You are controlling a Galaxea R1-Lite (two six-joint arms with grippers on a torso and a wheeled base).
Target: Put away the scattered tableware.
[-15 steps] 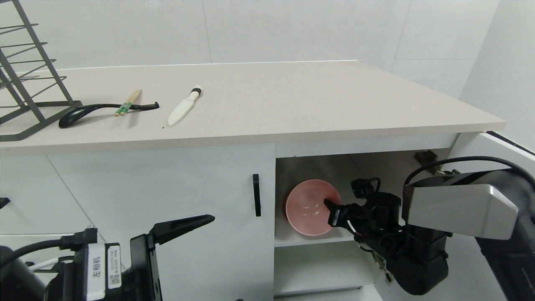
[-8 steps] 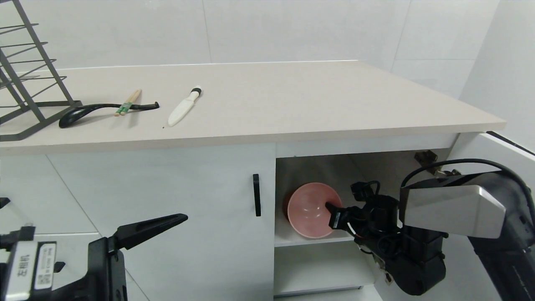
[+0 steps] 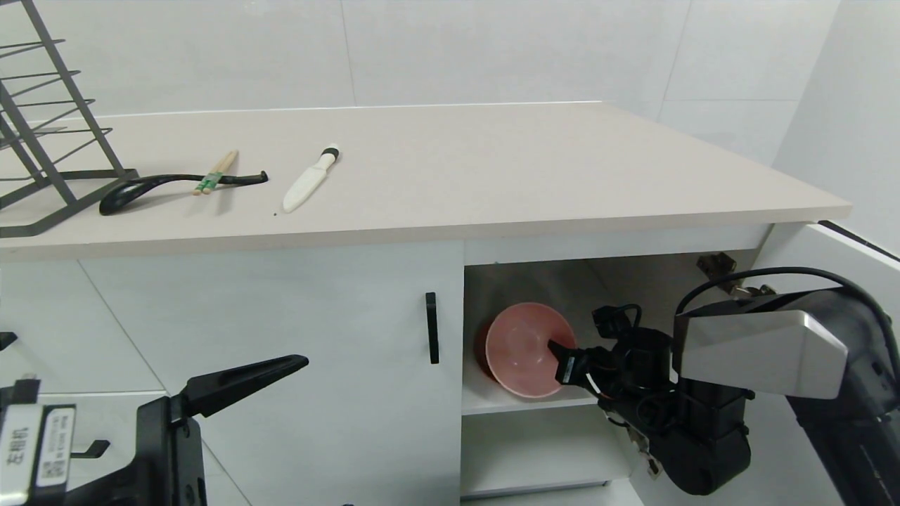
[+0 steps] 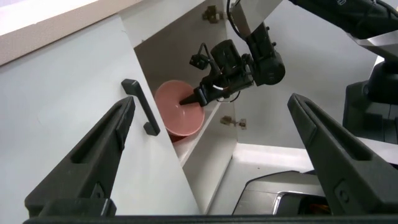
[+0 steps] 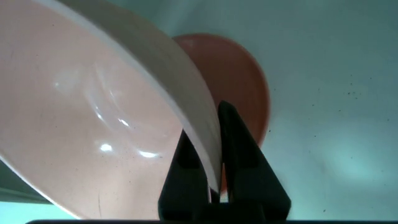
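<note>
Inside the open cabinet (image 3: pixel 534 281) under the desk (image 3: pixel 492 169), the pink bowl (image 3: pixel 522 348) stands tipped up on its edge over the upper shelf (image 3: pixel 485 400), with its hollow turned out toward the room. Its lower edge sits right at the shelf's front part; I cannot tell whether it rests there. My right end effector (image 3: pixel 557 350) is clamped on the bowl's rim at the side nearest the arm. In the right wrist view, one finger lies inside the hollow and the other against the outer wall, with the rim pinched between them. Just behind the pink bowl is a plate (image 5: pixel 239 81) of a darker reddish colour, farther back on the same shelf. Below it the lower shelf (image 3: pixel 534 450) shows pale and bare at its front.

Beside the opening, on my left, is the closed door (image 3: pixel 281 337) with its black handle (image 3: pixel 431 328). My left end effector (image 4: pixel 211 102) hangs low in front of that door, its fingers spread wide apart and holding nothing.

Up on the desk, well apart from the cabinet opening, a white knife (image 3: pixel 309 180) lies flat. Near it is a black spoon (image 3: pixel 151 188), with a pair of chopsticks (image 3: pixel 215 173) crossing its handle. A wire rack (image 3: pixel 49 133) stands at the far left end, just beside the spoon's bowl.
</note>
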